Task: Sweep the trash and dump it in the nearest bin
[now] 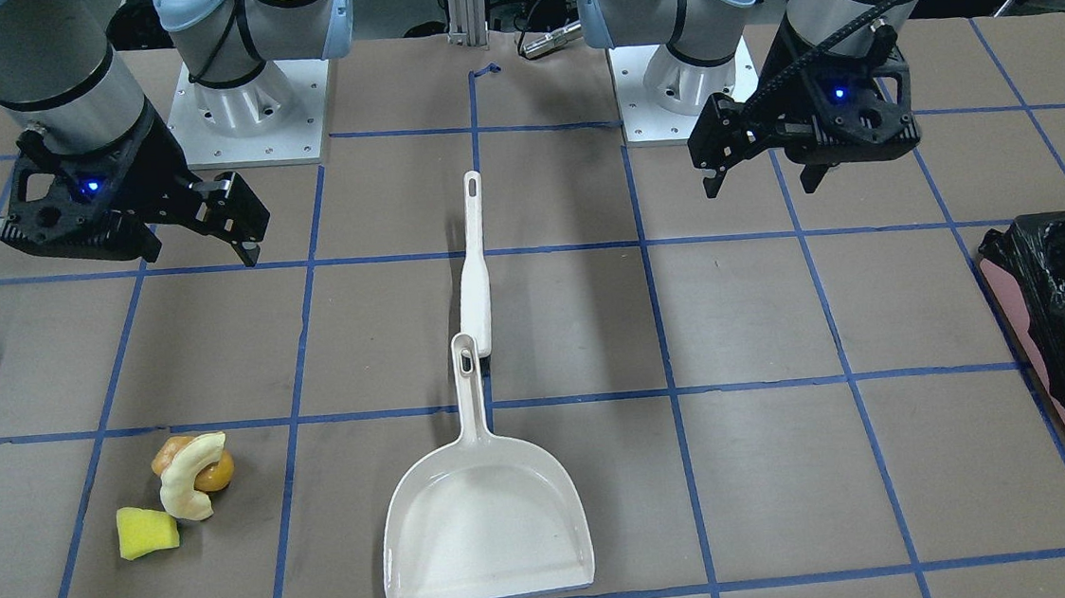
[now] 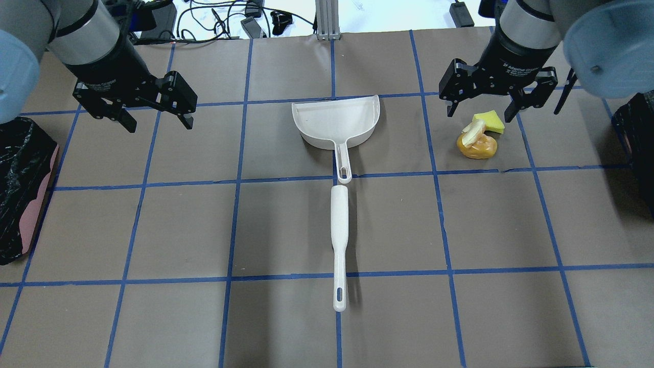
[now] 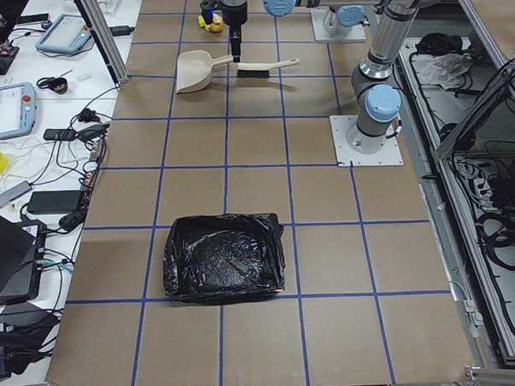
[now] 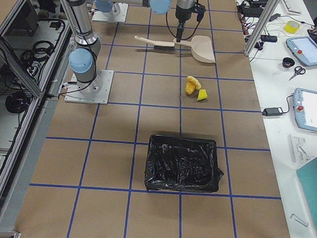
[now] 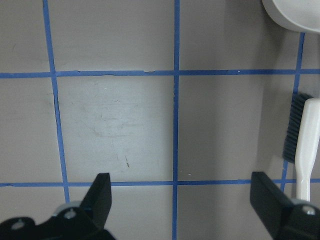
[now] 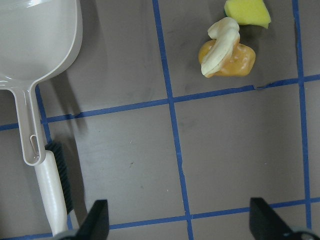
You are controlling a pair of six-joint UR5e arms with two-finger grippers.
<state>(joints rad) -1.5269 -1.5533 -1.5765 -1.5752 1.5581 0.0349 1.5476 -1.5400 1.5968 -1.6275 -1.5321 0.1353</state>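
Trash (image 2: pixel 479 138) lies untouched; left pincer (image 2: pixel 158 121) and right pincer (image 2: pixel 481 113) gape wide, empty.

Glossy, smooth cream plastic dustpan (image 1: pixel 489 531) and brush (image 1: pixel 473 289); matt brown paper-like desk (image 1: pixel 762 319) beneath it, taped blue; beside the dustpan, spongy yellow chunk (image 1: pixel 146 532).

on my right, the pale rind slice (image 1: pixel 187 478) lies across the orange-brown ball (image 1: pixel 216 473), with the yellow sponge chunk (image 1: pixel 146 532) just beside them; a corner of the black bin (image 2: pixel 637 134) shows at the table edge nearby.
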